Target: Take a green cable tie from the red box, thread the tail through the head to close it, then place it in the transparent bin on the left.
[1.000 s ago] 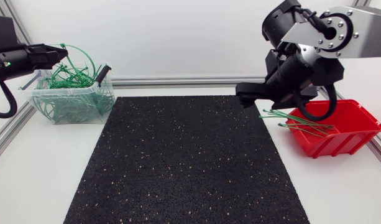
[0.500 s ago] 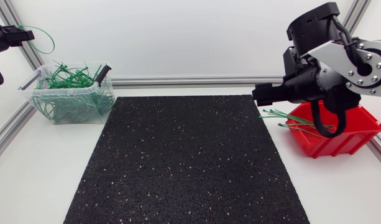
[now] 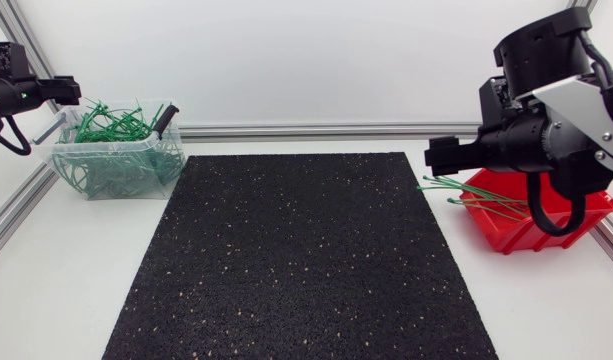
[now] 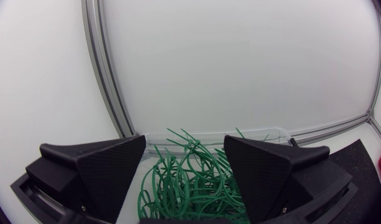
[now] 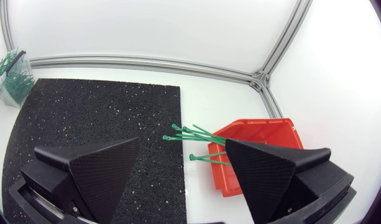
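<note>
Green cable ties [image 3: 478,196] lie straight in the red box [image 3: 574,228], which sits on the white tabletop [image 3: 66,290] just beside the right edge of a black speckled mat [image 3: 296,260]. Several of the ties stick out over the box's left rim, with their heads hanging above the bare strip of tabletop between box and mat. In the right wrist view the same ties fan out of the box's near corner towards the mat.

At the far left corner of the tabletop stands the transparent bin [image 3: 172,152], close to the mat's far left corner. It is heaped with closed green loops [image 3: 111,125], some of them rising above its rim.

Coming in from the left edge, the left arm is raised at the bin's far left side. The left claw [image 4: 185,148] is spread wide with nothing between its fingers, and the tangle of loops in the bin shows just below and ahead of it.

Entering from the right, the right arm hangs over the red box, its right claw [image 5: 183,143] pointing towards the mat's far right corner. This claw is also spread wide and holds nothing. The protruding ties lie below it, apart from both fingers.
</note>
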Tool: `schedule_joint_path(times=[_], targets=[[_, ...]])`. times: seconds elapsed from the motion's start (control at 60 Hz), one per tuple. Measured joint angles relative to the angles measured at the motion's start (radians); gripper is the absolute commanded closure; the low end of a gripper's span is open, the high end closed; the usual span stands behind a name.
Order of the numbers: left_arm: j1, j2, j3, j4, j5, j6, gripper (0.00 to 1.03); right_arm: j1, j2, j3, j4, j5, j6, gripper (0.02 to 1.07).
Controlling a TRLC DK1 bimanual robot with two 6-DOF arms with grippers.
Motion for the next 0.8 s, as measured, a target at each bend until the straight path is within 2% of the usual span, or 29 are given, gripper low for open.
schedule_joint_path(times=[0.133,0.367,0.8], targets=[[-0.039,-0.127,-0.097,-0.003,-0.003,0.000,0.03,-0.052,-0.044,-0.033,0.053,-0.002,-0.027,0.07],[-0.068,-0.354,-0.283,0.019,-0.008,0.000,0.03,-0.190,-0.164,-0.130,0.152,-0.103,-0.034,0.07],[-0.097,-0.699,-0.656,0.099,-0.007,-0.028,0.03,-0.282,-0.490,-0.384,0.273,-0.121,-0.053,0.07]])
